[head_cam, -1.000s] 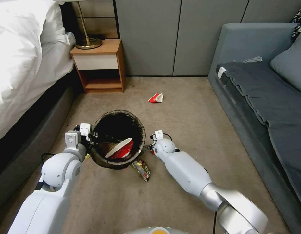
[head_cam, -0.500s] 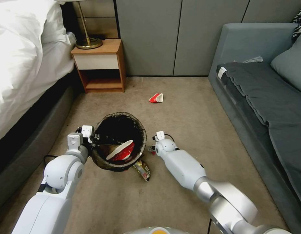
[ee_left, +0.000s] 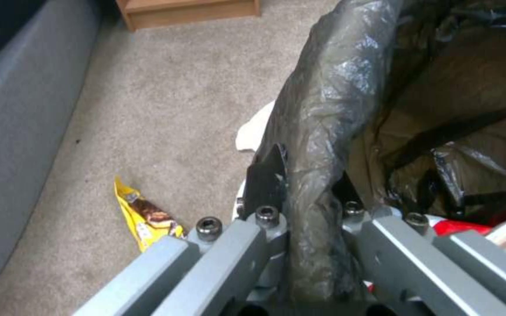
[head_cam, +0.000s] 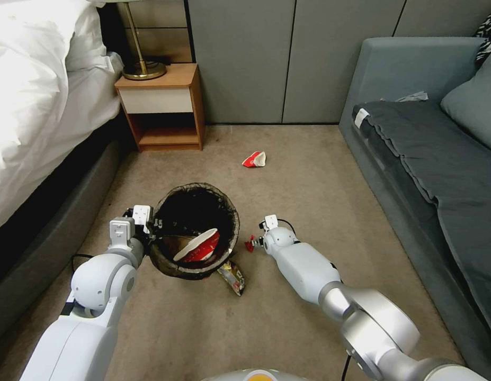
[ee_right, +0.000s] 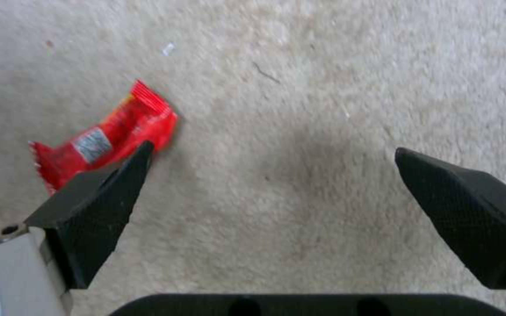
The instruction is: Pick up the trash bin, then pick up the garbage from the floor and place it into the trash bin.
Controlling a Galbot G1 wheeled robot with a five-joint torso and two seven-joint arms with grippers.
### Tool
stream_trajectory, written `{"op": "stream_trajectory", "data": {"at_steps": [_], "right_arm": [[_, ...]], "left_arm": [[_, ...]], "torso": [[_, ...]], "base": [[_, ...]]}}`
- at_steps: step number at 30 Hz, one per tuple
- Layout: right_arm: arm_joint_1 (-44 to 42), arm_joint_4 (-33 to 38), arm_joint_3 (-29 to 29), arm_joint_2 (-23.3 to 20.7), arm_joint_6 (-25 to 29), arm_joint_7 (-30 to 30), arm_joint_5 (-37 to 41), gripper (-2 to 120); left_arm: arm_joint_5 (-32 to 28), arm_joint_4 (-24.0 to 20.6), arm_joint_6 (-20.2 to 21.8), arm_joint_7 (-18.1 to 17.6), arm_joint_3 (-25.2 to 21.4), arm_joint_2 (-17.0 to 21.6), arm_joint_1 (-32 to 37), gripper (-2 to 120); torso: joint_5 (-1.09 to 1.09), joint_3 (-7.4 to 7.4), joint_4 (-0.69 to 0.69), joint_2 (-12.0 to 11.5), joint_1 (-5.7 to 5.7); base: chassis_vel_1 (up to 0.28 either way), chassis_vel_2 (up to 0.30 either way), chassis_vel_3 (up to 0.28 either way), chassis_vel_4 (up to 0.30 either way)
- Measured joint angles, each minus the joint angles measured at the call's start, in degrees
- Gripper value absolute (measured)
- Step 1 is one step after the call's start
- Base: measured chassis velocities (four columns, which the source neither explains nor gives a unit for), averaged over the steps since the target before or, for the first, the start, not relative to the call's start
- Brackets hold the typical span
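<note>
Here the left claw clamps the trash bin rim, while the right claw gapes over bare floor beside a red wrapper.

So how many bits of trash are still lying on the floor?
4 that I can see: a crushed red cup far out on the floor, a red wrapper under the right gripper, and two yellow wrappers beside the trash bin. More may hide beneath it.
</note>
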Motion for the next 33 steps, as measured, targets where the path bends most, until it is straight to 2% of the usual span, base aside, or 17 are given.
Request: {"op": "stream_trajectory", "data": {"at_steps": [16,24,33], "right_arm": [[-0.45,3.41,-0.9,-0.02,-2.22,0.25,0.52,100],[0.41,-0.61,-0.75,-0.03,0.96,-2.61,-1.37,100],[0.54,-1.2,-0.81,-0.04,2.6,-4.62,-3.78,100]], "left_arm": [[0.05,0.1,0.0,0.14,-0.14,0.02,-0.62,1],[0.83,0.29,-0.01,0.19,0.26,-0.92,-0.06,1],[1.16,0.29,0.0,0.31,0.52,-1.19,-0.43,1]], "torso": [[0.01,0.0,0.01,0.0,0.0],[0.01,0.0,0.01,0.0,0.0],[0.01,0.0,0.0,0.0,0.0]], "base": [[0.0,0.0,0.0,0.0],[0.0,0.0,0.0,0.0],[0.0,0.0,0.0,0.0]]}}
